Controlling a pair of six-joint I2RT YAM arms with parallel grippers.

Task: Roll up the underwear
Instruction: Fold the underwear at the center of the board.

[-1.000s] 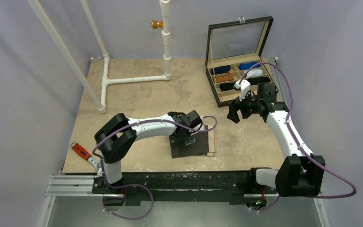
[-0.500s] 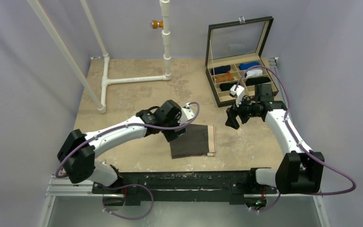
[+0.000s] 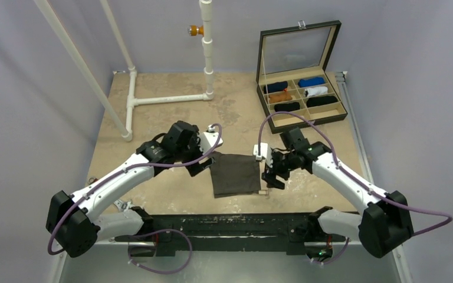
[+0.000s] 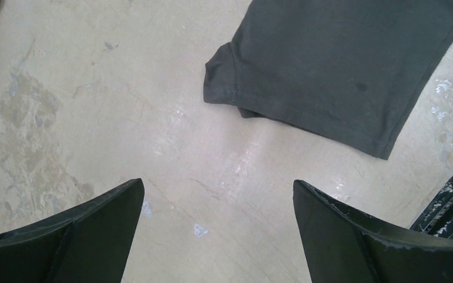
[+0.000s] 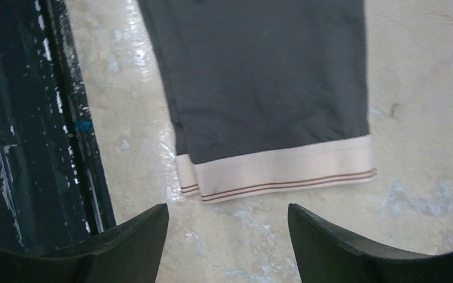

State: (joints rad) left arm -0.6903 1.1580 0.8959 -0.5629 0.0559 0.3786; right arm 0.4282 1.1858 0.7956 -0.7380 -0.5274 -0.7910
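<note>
Both open, seen from above, the left pincer (image 3: 197, 167) and right pincer (image 3: 269, 177) flank the flat underwear (image 3: 237, 174) by the table's (image 3: 171, 118) near edge; the left wrist shows its hem (image 4: 307, 125) ahead, the right wrist its waistband (image 5: 277, 172) just ahead, so rolling likely begins by pinching an edge.

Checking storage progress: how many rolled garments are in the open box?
6, in the black hinged-lid box: navy roll, blue roll at back; orange roll, white roll next; left black roll, right black roll nearest. None seems hidden.
</note>
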